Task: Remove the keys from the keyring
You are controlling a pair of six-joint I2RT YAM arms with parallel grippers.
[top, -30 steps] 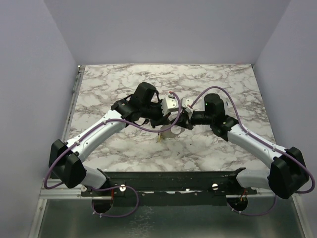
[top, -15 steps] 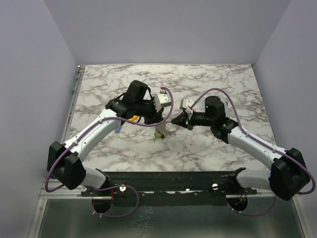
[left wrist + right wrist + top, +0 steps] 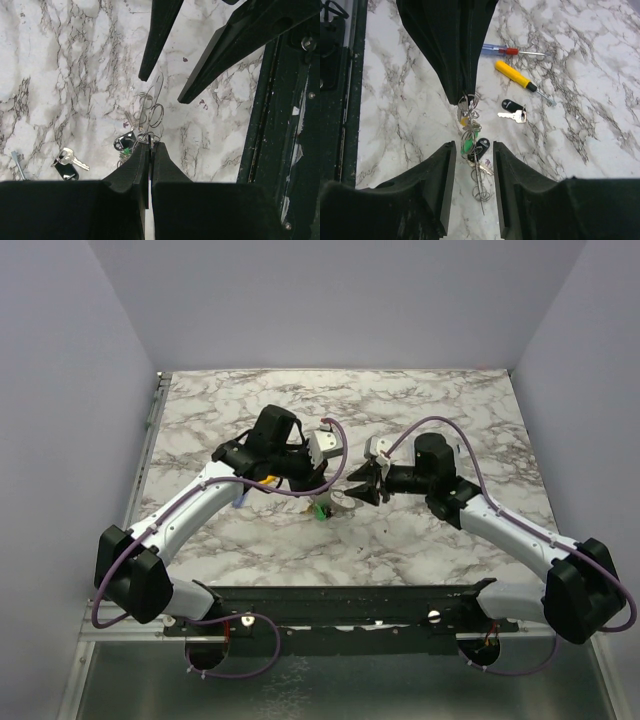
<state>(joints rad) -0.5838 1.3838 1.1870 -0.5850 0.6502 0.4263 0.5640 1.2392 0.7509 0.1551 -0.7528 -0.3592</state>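
Judging by its thin wire coils, the keyring [image 3: 470, 107] should be light, springy and slick, best pinched on the ring itself while one key's plastic head is worked round the coil. The keys [image 3: 475, 145] are tiny, with green, black and yellowish heads, bunched among spare wire loops. They hang over the marble table [image 3: 580, 110] from the left gripper [image 3: 465, 99], clamped tight on the keyring; the right gripper [image 3: 472, 167] holds its fingers apart either side of the bunch
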